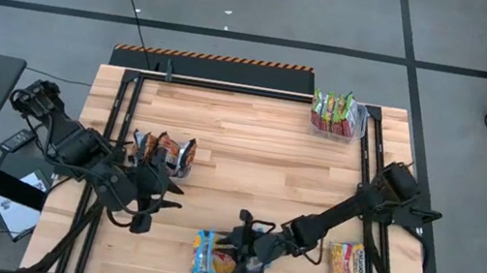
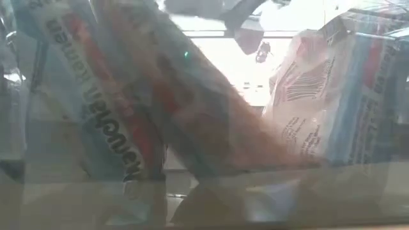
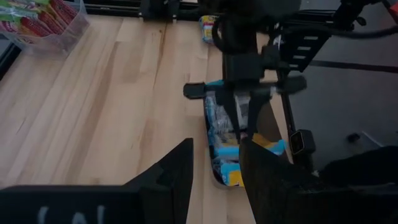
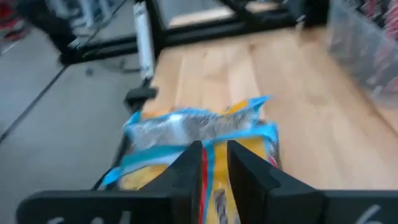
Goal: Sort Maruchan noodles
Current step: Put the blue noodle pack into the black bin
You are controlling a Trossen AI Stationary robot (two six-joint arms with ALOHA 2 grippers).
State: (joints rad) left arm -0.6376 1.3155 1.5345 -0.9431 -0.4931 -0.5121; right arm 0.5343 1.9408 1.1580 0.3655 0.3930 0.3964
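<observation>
Tabletop: right fingers slightly open above blue-yellow packet.

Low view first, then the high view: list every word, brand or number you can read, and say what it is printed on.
"Maruchan": on the blue-white packet close to the low camera, lettering running tilted.
Barcode on the white packet back: digits too blurred to read.
High view: print on the yellow packet, the green packets and the dark packets is too small to read.
</observation>
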